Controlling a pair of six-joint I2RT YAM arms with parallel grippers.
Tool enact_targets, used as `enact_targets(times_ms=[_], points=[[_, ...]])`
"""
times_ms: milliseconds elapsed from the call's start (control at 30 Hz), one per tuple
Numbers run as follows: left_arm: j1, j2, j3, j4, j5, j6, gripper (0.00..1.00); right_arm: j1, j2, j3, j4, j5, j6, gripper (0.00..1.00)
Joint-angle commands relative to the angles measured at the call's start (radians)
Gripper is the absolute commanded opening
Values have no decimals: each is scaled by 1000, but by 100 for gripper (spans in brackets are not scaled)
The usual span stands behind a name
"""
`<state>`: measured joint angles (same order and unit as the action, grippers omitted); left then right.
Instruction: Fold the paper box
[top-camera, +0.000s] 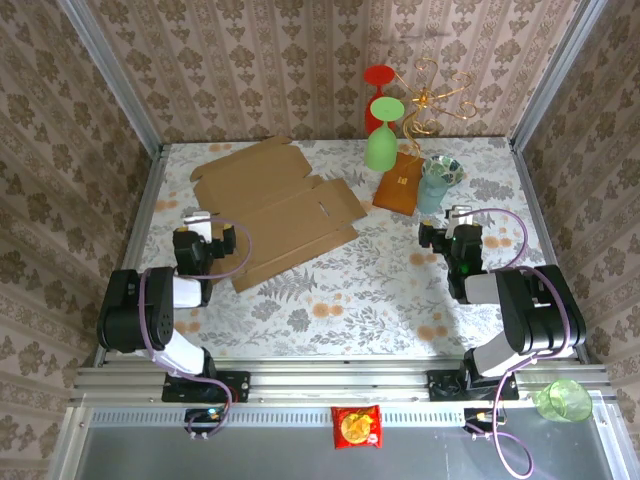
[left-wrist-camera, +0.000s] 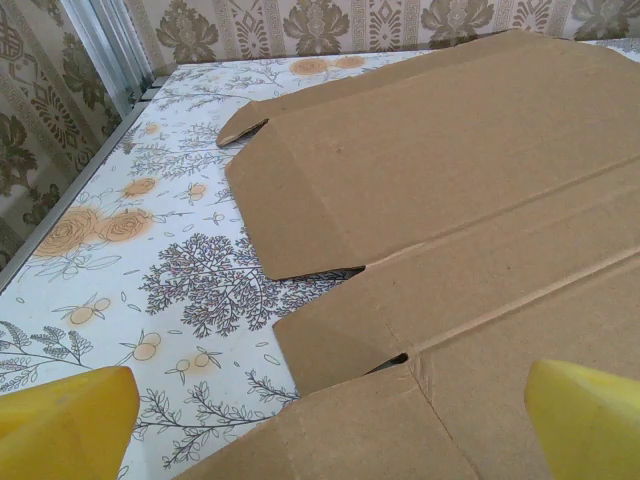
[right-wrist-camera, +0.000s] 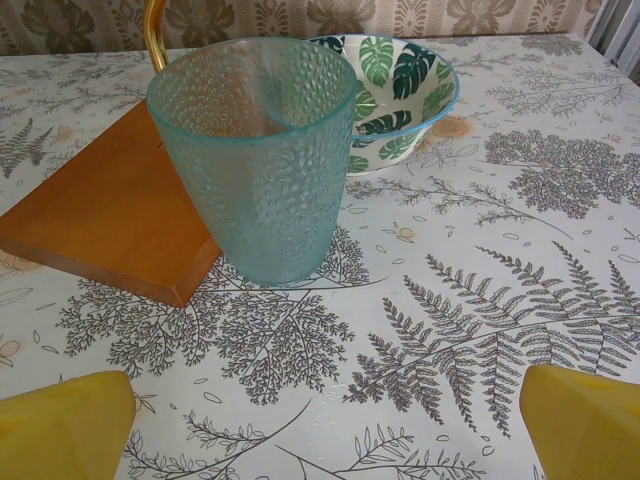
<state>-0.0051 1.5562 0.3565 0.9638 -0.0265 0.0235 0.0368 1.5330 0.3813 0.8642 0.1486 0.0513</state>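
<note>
My left gripper (left-wrist-camera: 325, 430) hangs wide open, nothing between its yellow fingers (left-wrist-camera: 65, 425), low over the left edge of the paper box (top-camera: 275, 205). The box lies unfolded on the table (top-camera: 350, 300), left of centre and toward the back (creases plain to see, flaps all lying flat). My right gripper (right-wrist-camera: 325, 430) is spread just as wide and holds nothing, low over the right side of the table. It faces a teal tumbler (right-wrist-camera: 258, 160) standing upright just beside an orange-brown packet (right-wrist-camera: 100, 215), with a leaf-patterned bowl (right-wrist-camera: 400, 90) close behind the tumbler.
</note>
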Motion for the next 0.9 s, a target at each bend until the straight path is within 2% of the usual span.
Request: enact_targets(times_ms=[0,367,467,633,800,833,867], points=[[2,-1,21,-24,-7,18,100,-3,-4,19,4,-7,-8,100],[1,-2,22,-23,-7,17,100,-3,-2,22,0,-9,-8,100],[-2,-1,41,-60,51,44,100,-3,-3,22,1,-9,-9,100],[-1,-2,38,-56,52,43,100,-3,-4,21,1,-9,-9,100],[-2,-4,23,-30,25,33,100,-3,-4,17,6,-8,-8,100],[-6,-7,4,4,-1,26,100,-3,-10,7,19,-3,-6,100],[-22,-27,-29,59,-71,24,100,4,-32,-8,42,29,-2,100]])
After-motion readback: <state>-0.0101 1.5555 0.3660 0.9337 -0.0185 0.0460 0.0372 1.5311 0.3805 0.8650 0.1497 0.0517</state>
